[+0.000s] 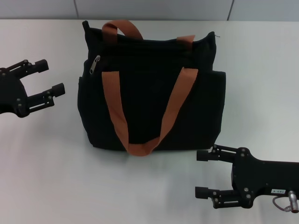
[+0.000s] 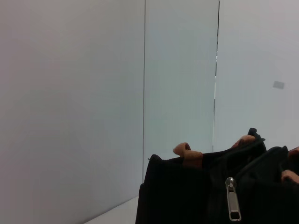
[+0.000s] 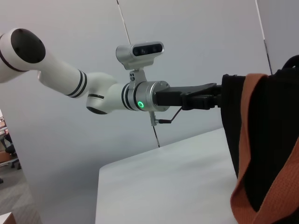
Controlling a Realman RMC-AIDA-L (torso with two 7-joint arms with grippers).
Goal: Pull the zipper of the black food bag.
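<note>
The black food bag (image 1: 149, 88) stands on the white table with two orange-brown strap handles (image 1: 117, 107). Its silver zipper (image 1: 95, 65) hangs at the bag's top left corner and shows close up in the left wrist view (image 2: 232, 198). My left gripper (image 1: 52, 77) is open, a short way left of the bag at the zipper's height, touching nothing. My right gripper (image 1: 202, 173) is open too, low on the table just beyond the bag's near right corner. From the right wrist view the bag (image 3: 275, 140) and the left arm (image 3: 93, 88) are seen.
The white table (image 1: 56, 168) spreads around the bag. A pale wall (image 2: 70, 93) rises behind it.
</note>
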